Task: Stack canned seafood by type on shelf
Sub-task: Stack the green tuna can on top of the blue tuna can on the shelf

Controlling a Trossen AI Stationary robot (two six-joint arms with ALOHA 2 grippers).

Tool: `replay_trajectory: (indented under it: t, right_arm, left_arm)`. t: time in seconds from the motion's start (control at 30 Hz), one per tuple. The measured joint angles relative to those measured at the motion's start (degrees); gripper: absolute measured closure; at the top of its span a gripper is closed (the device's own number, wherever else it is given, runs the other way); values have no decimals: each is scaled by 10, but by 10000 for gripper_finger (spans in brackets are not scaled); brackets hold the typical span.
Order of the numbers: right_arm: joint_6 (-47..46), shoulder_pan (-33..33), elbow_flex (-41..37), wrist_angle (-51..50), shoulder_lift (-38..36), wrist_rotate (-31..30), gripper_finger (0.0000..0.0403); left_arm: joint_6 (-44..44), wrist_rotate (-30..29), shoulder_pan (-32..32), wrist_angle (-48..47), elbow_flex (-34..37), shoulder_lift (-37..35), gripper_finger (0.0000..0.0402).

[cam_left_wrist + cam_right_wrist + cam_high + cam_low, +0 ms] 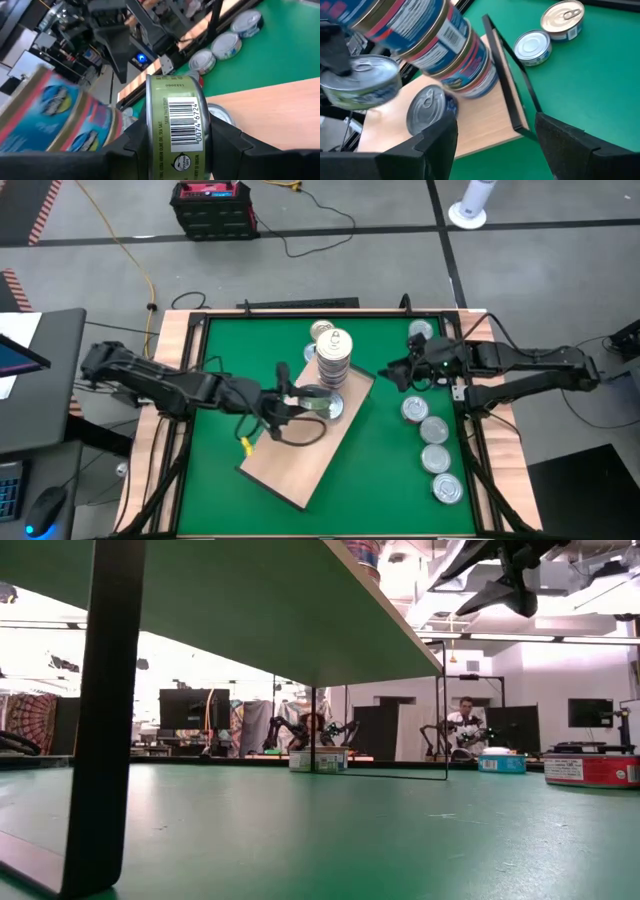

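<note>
1. Nearest, the left end effector [175,150] clamps a green-labelled tin [176,127] above the shelf [300,460].
2. Beside it, a tall stack of tins [334,360] stands on the shelf.
3. Farther off, the right end effector [392,372] hangs open and empty, near a row of tins [432,442] on the green bench [230,350].

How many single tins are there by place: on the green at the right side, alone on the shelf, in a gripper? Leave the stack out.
Tins on the green, right side: 5
Lone tin on the shelf: 1
Held tin in the left gripper: 1
Total: 7
</note>
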State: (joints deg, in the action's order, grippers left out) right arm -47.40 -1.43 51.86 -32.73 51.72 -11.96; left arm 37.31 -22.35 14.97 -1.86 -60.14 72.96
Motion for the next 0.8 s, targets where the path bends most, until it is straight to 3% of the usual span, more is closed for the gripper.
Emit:
replay_trajectory:
  t: [0.2, 0.47, 0.6, 0.8]
  right_arm:
    - [9, 17, 0, 1, 0, -20, 117]
    - [3, 60, 0, 15, 0, -35, 117]
    - [-1, 74, 0, 15, 0, -47, 117]
    - [-3, 79, 0, 16, 0, -47, 117]
  left_arm:
    - [13, -5, -9, 0, -33, 68, 261]
    - [107, -38, -17, -2, -50, 116, 261]
    - [69, -46, -18, -4, -50, 115, 254]
    - [28, 12, -23, -35, -50, 105, 205]
